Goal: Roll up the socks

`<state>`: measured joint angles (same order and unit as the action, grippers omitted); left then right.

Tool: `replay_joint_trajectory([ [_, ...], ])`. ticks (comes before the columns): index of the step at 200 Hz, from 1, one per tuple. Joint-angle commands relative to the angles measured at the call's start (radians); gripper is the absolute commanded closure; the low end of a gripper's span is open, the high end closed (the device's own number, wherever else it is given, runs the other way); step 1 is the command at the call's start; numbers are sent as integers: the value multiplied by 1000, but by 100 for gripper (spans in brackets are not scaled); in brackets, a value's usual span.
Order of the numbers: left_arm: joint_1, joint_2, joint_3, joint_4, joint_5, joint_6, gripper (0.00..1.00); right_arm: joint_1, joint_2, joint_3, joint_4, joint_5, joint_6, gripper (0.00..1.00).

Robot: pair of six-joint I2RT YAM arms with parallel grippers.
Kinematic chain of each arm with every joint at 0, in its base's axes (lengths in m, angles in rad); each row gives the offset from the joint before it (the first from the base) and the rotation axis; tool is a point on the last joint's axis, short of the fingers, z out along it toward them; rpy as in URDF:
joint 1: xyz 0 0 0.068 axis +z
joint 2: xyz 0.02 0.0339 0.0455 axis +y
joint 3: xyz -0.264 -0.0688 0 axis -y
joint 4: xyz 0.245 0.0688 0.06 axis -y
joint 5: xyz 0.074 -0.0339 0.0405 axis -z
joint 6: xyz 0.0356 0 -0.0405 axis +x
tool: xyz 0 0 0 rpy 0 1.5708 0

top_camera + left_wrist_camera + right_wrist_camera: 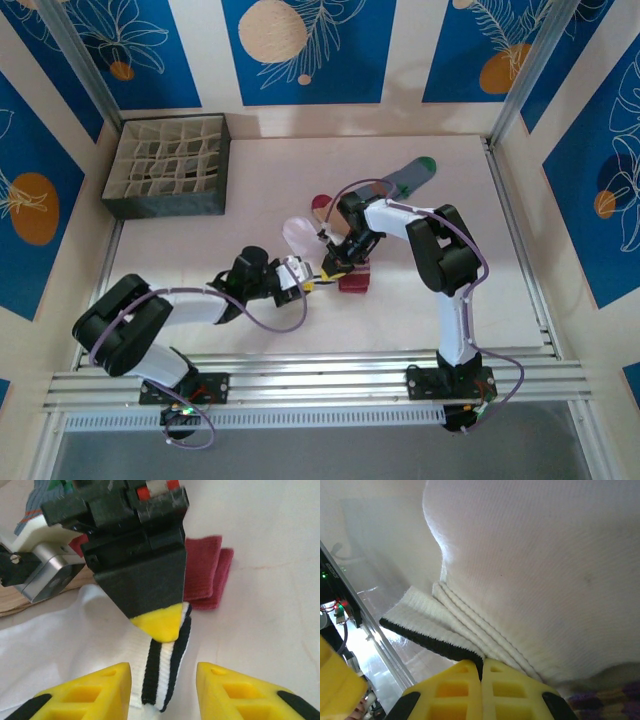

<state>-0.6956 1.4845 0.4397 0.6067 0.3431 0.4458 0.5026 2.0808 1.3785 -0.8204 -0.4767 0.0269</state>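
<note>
The white sock [300, 236] lies mid-table, and its black-striped cuff [165, 665] hangs up from the cloth. My right gripper [333, 267] is shut on that cuff; its jaws pinch the dark edge [481, 666], and its yellow fingertip [160, 622] shows in the left wrist view. My left gripper [164, 674] is open, a finger on each side of the same cuff, just left of the right one [303, 275]. The peach sock's maroon cuff [205, 575] lies folded just right of the gripper tips. The grey-blue sock [410, 178] lies flat at the far right.
A grey divider box [167, 167] stands at the back left. An aluminium rail [300, 380] runs along the near edge, and metal posts frame the back corners. Bare tabletop [520, 260] lies to the right of the arms.
</note>
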Motion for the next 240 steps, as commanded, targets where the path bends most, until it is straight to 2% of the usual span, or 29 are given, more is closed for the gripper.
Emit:
replay_joint_trajectory([
  [1,-36,41,26,-4,-70,116,60,-5,37,1,-69,36,-21,100],
  [72,-84,151,96,-27,-143,222,56,-7,51,11,-101,7,-43,99],
  [112,-96,191,126,-76,-145,249,61,-7,52,16,-116,-13,-50,99],
  [133,-107,199,140,-112,-142,245,69,-9,50,17,-118,-33,-50,98],
  [145,-112,206,148,-135,-142,239,80,-10,47,15,-114,-52,-50,97],
  [149,-111,208,152,-144,-142,236,87,-12,47,16,-113,-56,-49,96],
  [158,-112,207,159,-163,-143,218,100,-12,40,14,-111,-60,-45,90],
  [168,-112,204,164,-186,-139,189,100,-17,28,7,-101,-60,-43,78],
  [182,-101,201,189,-258,-87,141,100,-30,-11,-17,-65,-66,-34,64],
  [194,-87,204,221,-324,-8,87,100,-49,-62,-57,-2,-80,-17,58],
  [222,-33,224,248,-362,170,-50,100,-89,-156,-147,160,-140,29,55],
  [240,-2,251,277,-403,253,-127,100,-90,-150,-163,196,-149,34,55],
])
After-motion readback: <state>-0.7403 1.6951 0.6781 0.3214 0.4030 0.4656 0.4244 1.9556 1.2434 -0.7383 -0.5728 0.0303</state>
